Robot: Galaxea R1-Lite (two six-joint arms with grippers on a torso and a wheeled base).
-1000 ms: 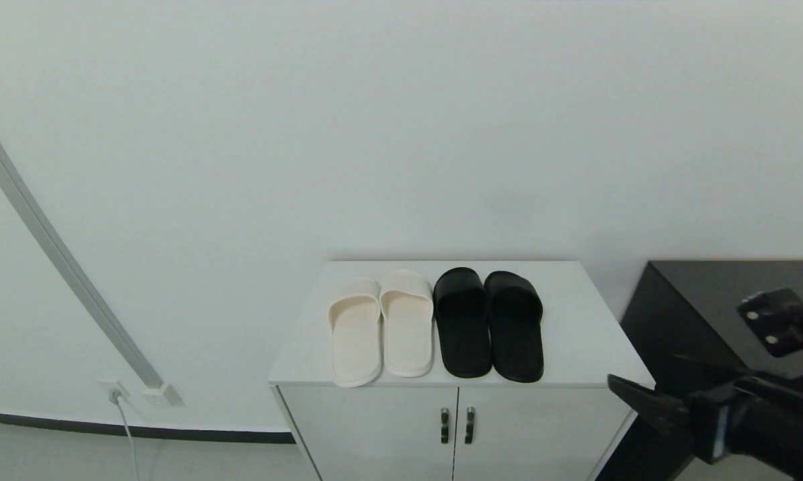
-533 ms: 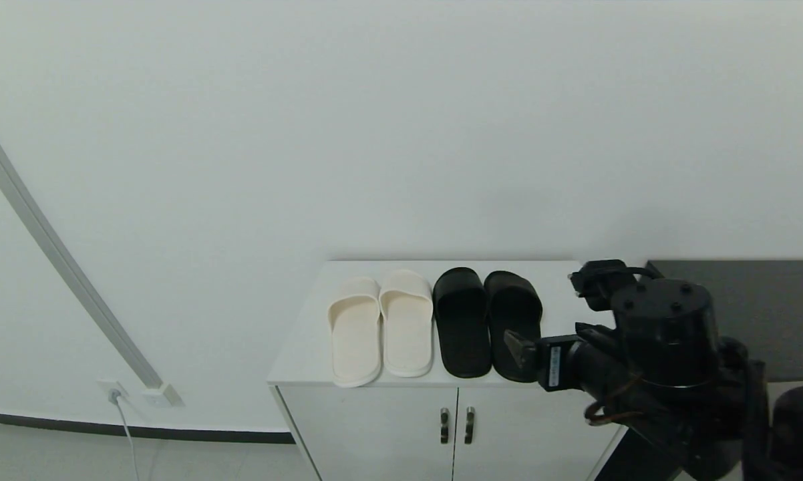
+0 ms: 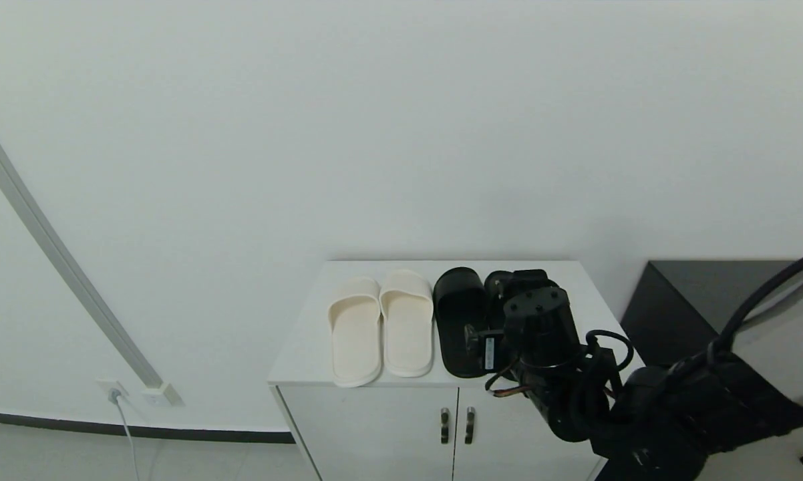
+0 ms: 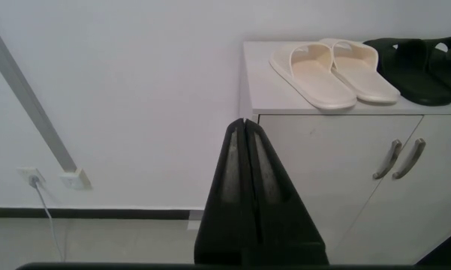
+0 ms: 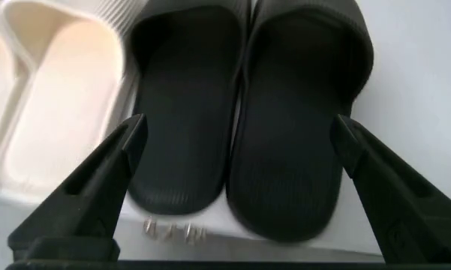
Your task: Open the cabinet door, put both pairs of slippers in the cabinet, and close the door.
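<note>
A white cabinet [image 3: 595, 314] stands against the wall with both doors shut and two metal handles [image 3: 456, 425] at the middle. On its top lie a pair of cream slippers [image 3: 381, 331] on the left and a pair of black slippers [image 3: 460, 321] on the right. My right gripper [image 3: 488, 307] hangs over the black pair and hides most of the right black slipper. In the right wrist view it [image 5: 239, 124] is open, its fingers spread wider than the black slippers [image 5: 240, 112]. My left gripper [image 4: 245, 135] is shut on nothing, low and left of the cabinet [image 4: 338, 172].
A black piece of furniture [image 3: 695, 294] stands close to the cabinet's right side. On the wall to the left run a slanted grey conduit [image 3: 54, 247] and a socket with a plugged cable [image 3: 113, 391]. Open floor lies left of the cabinet.
My right arm has swung in from the right, down and leftward, until its gripper is over the black slippers. The slippers and doors have not moved.
</note>
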